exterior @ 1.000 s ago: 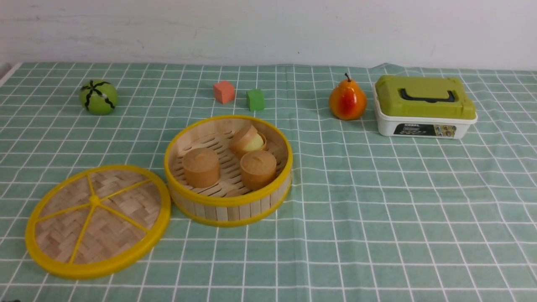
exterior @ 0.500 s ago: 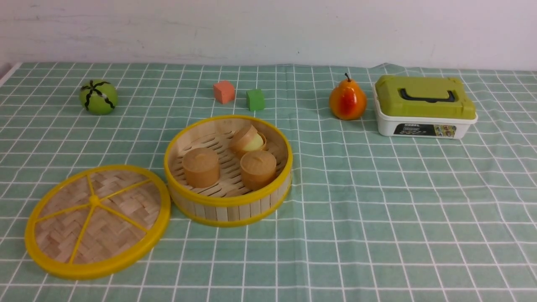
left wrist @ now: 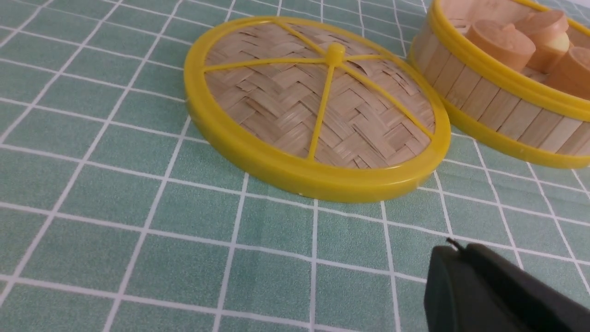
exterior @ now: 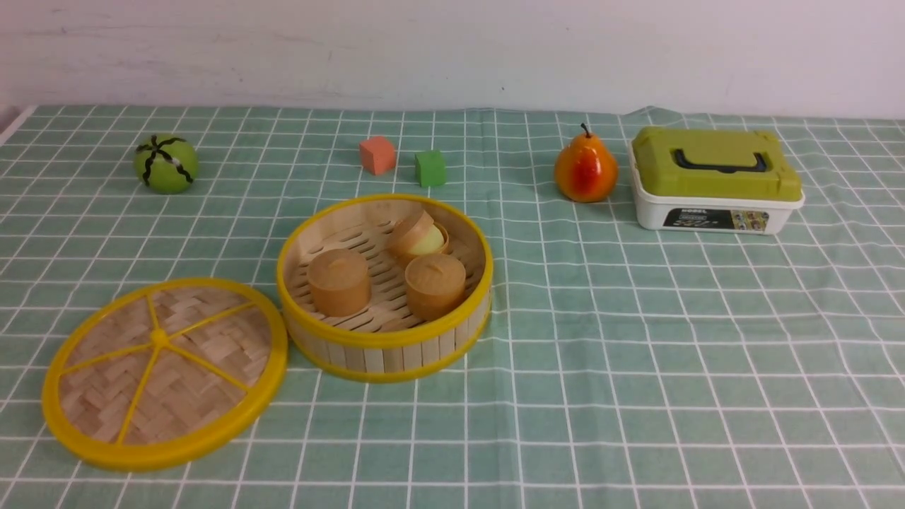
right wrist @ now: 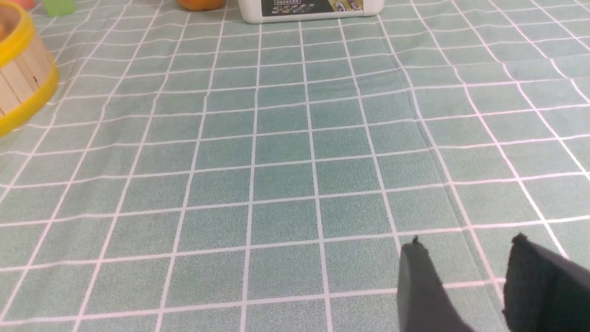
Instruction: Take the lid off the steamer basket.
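lid [exterior: 164, 373] | lower left of front view, flat on cloth, rim touching basket [exterior: 384, 285] | left gripper [left wrist: 465, 276] gap unclear; right gripper [right wrist: 465, 272] narrowly parted, empty | risk: retreating left arm nudges lid

My left gripper [left wrist: 465, 276] shows as one matte black, rounded block with a tiny wisp at its tip. My right gripper [right wrist: 465, 258] shows two dark fingers [right wrist: 417, 286], charcoal, blunt-tipped, slightly frayed.
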